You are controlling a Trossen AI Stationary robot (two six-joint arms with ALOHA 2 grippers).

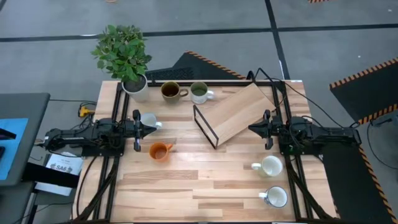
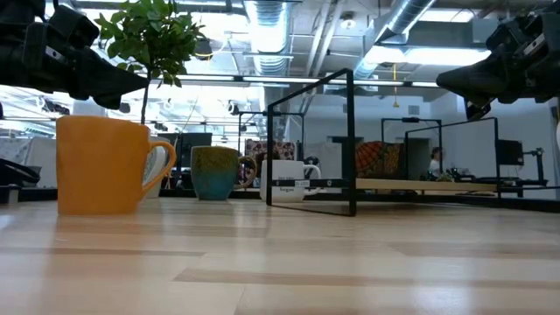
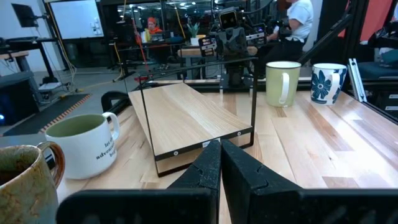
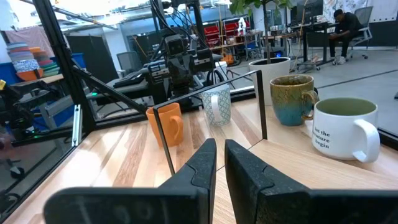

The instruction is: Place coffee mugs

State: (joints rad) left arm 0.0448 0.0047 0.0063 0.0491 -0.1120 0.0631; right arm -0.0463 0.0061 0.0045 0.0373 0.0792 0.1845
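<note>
While idle, six mugs (image 1: 160,151), apart.

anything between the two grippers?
Yes: in the high view, the tilted wooden rack lies between the left gripper and right gripper; left shut, right slightly open.

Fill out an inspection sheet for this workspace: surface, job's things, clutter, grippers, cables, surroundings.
Surface: light wood table, with a tilted wooden shelf in a black frame.
Job's things: six mugs, none on the shelf: brown mug, green-lined mug, orange mug, patterned mug, cream mug, blue-flowered mug.
Clutter: potted plant at a corner.
Grippers: left gripper shut and right gripper slightly open, both empty.
Cables: black cables at the right side.
Surroundings: people at desks beyond.
</note>
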